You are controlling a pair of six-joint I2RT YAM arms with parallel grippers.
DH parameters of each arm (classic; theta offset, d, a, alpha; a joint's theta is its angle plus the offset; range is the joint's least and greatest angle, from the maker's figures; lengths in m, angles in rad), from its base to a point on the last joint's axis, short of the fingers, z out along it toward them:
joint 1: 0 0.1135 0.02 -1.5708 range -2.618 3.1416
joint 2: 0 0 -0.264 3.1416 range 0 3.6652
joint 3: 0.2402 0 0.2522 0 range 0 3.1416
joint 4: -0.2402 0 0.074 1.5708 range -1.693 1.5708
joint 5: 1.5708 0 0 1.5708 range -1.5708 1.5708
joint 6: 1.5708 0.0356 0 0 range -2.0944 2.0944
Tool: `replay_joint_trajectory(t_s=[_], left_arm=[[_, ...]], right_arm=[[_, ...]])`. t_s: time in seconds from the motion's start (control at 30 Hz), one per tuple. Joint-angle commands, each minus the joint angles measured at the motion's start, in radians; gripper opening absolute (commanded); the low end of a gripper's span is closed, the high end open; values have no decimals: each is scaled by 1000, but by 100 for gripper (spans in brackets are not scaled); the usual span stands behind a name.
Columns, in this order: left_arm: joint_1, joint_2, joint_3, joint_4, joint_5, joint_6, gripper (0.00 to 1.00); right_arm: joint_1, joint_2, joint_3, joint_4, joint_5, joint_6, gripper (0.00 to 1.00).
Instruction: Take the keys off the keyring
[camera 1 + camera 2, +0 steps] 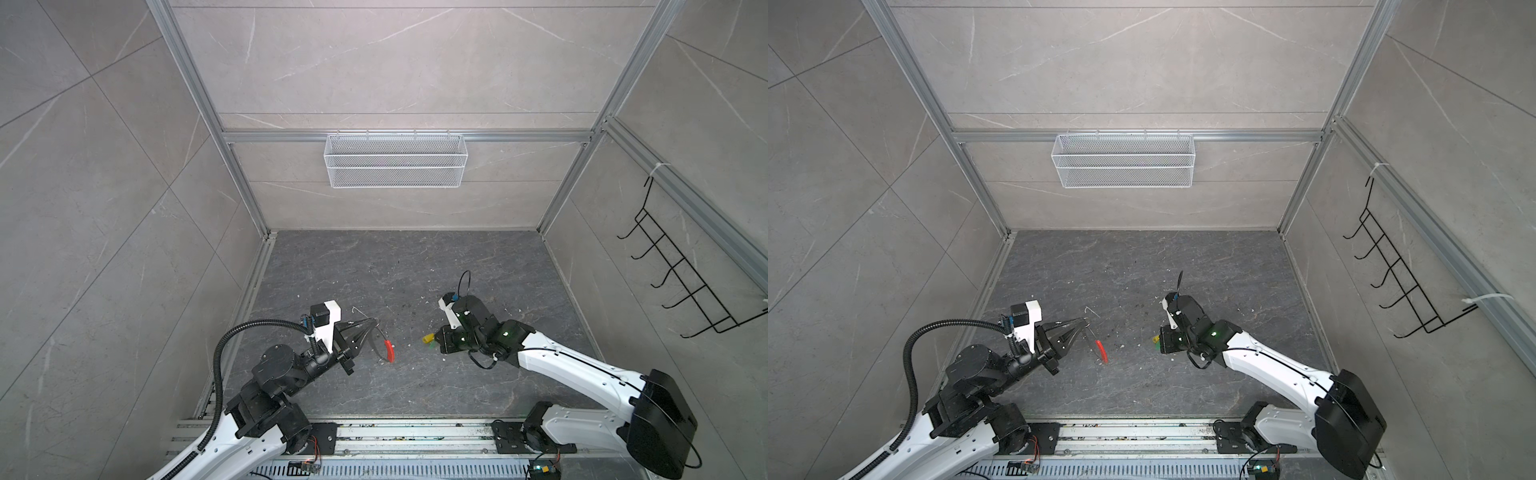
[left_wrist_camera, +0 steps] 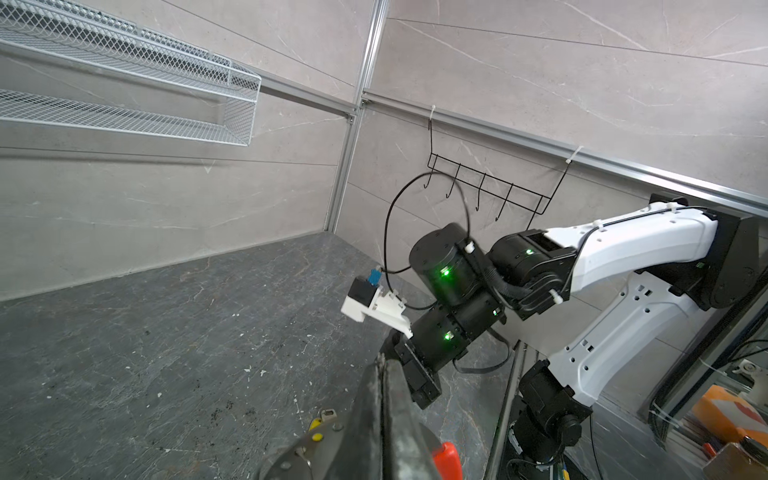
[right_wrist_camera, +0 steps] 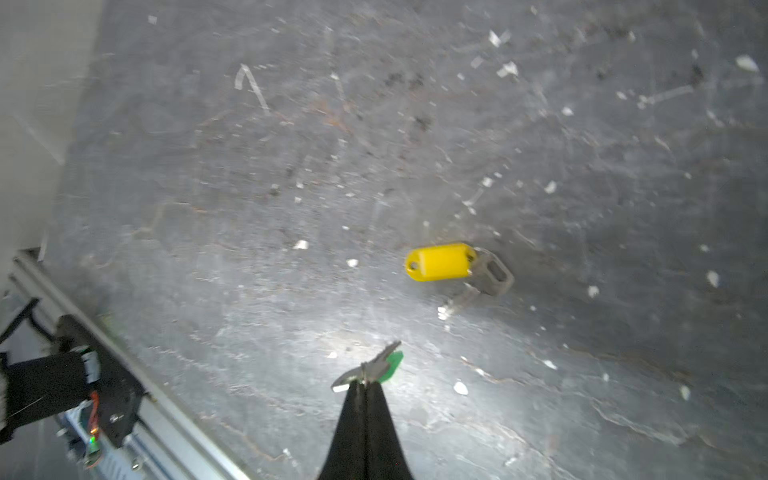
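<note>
Pinches green key [image 3: 392,363] crosswise in closed right gripper [image 3: 365,384], clamps keyring [image 1: 388,351], band mostly hidden, in closed left gripper [image 1: 375,321].

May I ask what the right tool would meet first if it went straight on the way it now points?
Most likely the table: the right tool, shut on the green key, points down at it. The yellow key lies off to one side of that line, though depth is hard to judge.
</note>
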Motion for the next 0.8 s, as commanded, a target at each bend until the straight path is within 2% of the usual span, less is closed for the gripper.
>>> replay_joint_trajectory(t_s=[0.0,0.3,0.33,0.43,0.5,0.57,0.67,0.7,0.77], left_arm=[[-5,-11,-6,24,-15,-19,0],[-4,11,-21,48,-15,-32,0],[-4,11,-20,47,-15,-31,0],[-4,11,-20,42,-18,-34,0],[-4,12,-21,42,-22,-36,0],[-5,18,-19,38,-28,-37,0],[-4,26,-16,40,-28,-41,0],[-4,28,-14,39,-30,-44,0],[-4,35,-8,31,-47,-54,0]], right_arm=[[-48,8,-54,46,21,43,0],[-151,71,-145,63,31,124,0],[-154,72,-145,59,35,130,6],[-157,42,-139,29,60,144,37],[-157,3,-130,1,74,144,46],[-157,-58,-122,-9,70,133,52],[-157,-135,-80,-52,63,92,56],[-156,-159,-70,-45,24,69,56],[-153,-195,-57,22,-128,5,56]])
